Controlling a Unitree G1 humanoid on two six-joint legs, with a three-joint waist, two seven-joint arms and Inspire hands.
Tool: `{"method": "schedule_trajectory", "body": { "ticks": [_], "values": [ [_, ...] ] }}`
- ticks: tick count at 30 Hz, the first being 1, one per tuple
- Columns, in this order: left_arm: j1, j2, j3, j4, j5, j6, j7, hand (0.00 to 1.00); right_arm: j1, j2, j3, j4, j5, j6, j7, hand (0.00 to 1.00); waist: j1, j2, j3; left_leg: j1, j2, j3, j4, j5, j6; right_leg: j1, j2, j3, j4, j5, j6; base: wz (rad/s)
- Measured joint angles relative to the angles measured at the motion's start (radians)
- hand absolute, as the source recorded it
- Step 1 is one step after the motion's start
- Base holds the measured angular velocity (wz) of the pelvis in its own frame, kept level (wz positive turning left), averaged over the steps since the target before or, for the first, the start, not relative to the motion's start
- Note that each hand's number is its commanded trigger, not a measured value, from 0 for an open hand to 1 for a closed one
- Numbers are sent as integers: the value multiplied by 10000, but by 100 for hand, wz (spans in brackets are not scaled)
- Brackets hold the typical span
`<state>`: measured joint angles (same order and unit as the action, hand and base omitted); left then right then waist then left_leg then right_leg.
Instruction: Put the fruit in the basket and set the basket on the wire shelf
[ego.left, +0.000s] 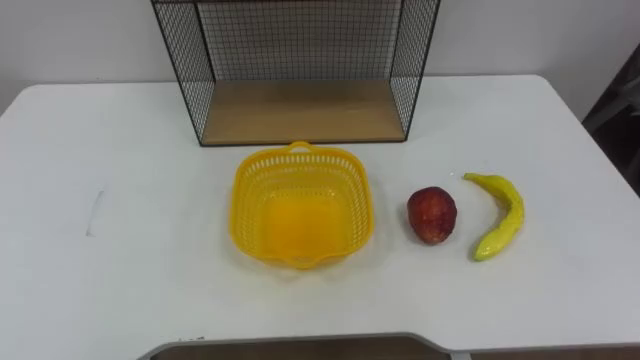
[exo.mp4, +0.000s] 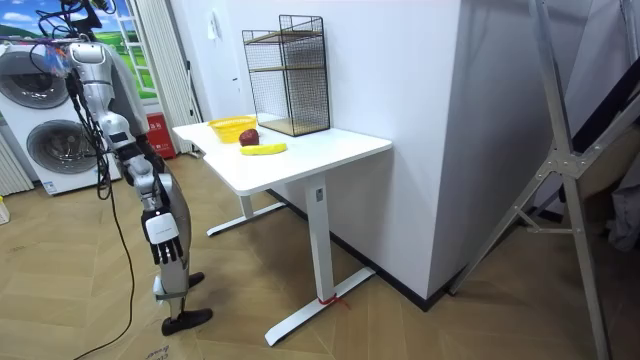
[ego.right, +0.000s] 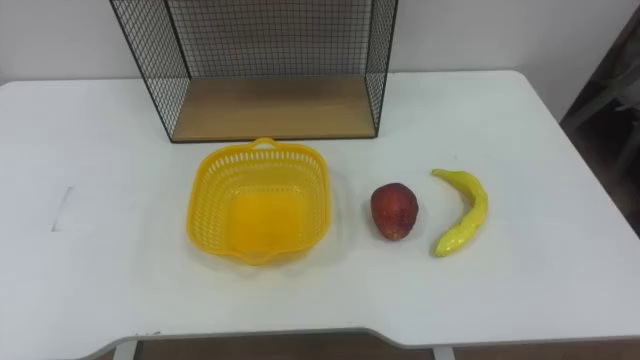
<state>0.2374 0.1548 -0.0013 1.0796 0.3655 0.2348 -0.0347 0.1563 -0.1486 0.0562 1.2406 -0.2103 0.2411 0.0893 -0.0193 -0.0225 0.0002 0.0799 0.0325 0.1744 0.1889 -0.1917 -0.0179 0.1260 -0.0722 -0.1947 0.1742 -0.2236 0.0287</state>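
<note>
A: Basket (ego.left: 241, 205), located where?
B: On the white table (ego.left: 110, 290), before the wire shelf (ego.left: 300, 112); red fruit (ego.left: 431, 214) and banana (ego.left: 501, 214) are laid rightward.
A: Hands?
B: State cannot be told; table not reached.

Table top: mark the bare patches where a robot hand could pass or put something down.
Widest free patch: the table left of the basket, out to its left edge. Also free: the front strip below basket and fruit, the right end beyond the banana, and the wooden floor of the wire shelf. Crowded: the tighter gaps between basket, apple and banana.
</note>
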Motion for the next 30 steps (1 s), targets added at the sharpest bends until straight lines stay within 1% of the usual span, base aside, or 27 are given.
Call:
{"method": "schedule_trajectory", "body": {
  "ticks": [5, 9, 12, 15, 17, 18, 20, 22, 23, 24, 25, 26, 27, 28, 29, 30],
  "values": [
    [-24, 1, -2, 3, -3, -3, -7, 0, -15, 16, 4, 9, -192, -1, 4, 0, -12, -42, 0, 4, -7, 1, -3, 0, 0, 16, -1, -4, -25, -1, 0, 0],
    [-96, 1, -18, -6, -8, -19, -4, 0, -59, 17, 96, 12, -353, -5, -115, 0, -10, -106, 26, -2, -7, 14, -2, 0, 0, 14, -1, -9, -34, -2, 1, 0],
    [-102, 0, -41, -3, -14, -33, 38, 0, -154, 9, 84, 4, -20, -6, -337, 0, -1, -161, 54, -2, -8, 18, -3, 0, 0, -9, 0, 8, -32, -2, 2, 0],
    [-80, -34, -56, 5, 2, -42, 49, 0, -148, 22, -177, -11, 532, -66, -735, 0, -42, -141, 59, -12, -5, 10, -2, -27, -9, -17, 2, -21, -40, -5, 6, 0],
    [-60, -80, 32, 2, 11, -57, 63, 0, -155, 65, -467, -75, 787, -165, -935, 0, -44, -134, 59, -14, -6, -11, -16, -35, -10, -14, 2, -1, -35, -13, 8, 0],
    [-57, -110, 169, -1, 7, -86, 64, 0, -136, 75, -602, -140, 1011, -274, -1029, 0, -43, -134, 59, -13, -3, -10, -18, -39, -16, -16, 8, 2, -44, -15, 6, 0],
    [-44, -120, 274, 27, 3, -158, 92, 0, -140, 69, -840, -103, 1751, -364, -1315, 0, -27, -129, 55, -5, 12, 27, -2, -54, -28, -13, 23, 4, -11, -16, 1, -2],
    [-38, -184, 651, 105, 4, -189, 214, 0, -145, 71, -1667, -29, 3413, -444, -1690, 0, -52, -127, 55, 1, 17, 34, 9, -55, -30, 4, 30, 16, 17, -13, -3, 0],
    [-33, -199, 712, 107, 6, -191, 257, 0, -146, 70, -1799, -30, 3900, -491, -1774, 0, -55, -124, 55, 2, 18, 34, 9, -55, -30, 5, 33, 28, 15, -13, -3, 0],
    [-30, -215, 849, 112, -1, -223, 287, 0, -133, 68, -2084, -30, 5005, -597, -1907, 0, -89, -127, 55, 8, 18, 34, 2, -57, -32, 32, 35, 25, -24, -13, -3, 0],
    [25, -240, 1150, 70, 3, -277, 305, 0, -73, 78, -2626, -40, 6203, -680, -2036, 0, -163, -132, 57, 23, 18, 36, -2, -57, -32, 62, 32, 17, -34, -13, -3, 0],
    [72, -242, 1298, 33, 3, -322, 314, 0, -98, 77, -2918, -60, 6734, -690, -2100, 0, -195, -134, 56, 25, 17, 37, -6, -57, -32, 68, 31, 17, -34, -13, -3, 0],
    [168, -240, 1664, 2, 4, -421, 391, 0, -162, 75, -3542, -215, 7731, -725, -2270, 0, -300, -138, 55, 26, 16, 35, 1, -57, -32, 69, 30, 16, -34, -13, -3, 0],
    [235, -242, 1974, -12, 4, -462, 561, 0, -147, 75, -4036, -413, 8620, -843, -2500, 0, -406, -144, 53, 22, 15, 35, 11, -57, -32, 57, 28, 0, -41, -13, -3, 0],
    [289, -237, 2108, -49, 2, -468, 650, 0, -147, 68, -4314, -440, 8971, -923, -2592, 0, -514, -159, 50, 8, 14, 33, 20, -57, -32, 57, 26, -19, -43, -14, -1, 0],
    [434, -238, 2385, -228, -4, -476, 744, 0, -199, 50, -4934, -597, 9736, -996, -2857, 0, -677, -201, 33, -5, 12, 31, 27, -57, -32, 28, 22, -15, -53, -22, 2, 0]
  ]
}}
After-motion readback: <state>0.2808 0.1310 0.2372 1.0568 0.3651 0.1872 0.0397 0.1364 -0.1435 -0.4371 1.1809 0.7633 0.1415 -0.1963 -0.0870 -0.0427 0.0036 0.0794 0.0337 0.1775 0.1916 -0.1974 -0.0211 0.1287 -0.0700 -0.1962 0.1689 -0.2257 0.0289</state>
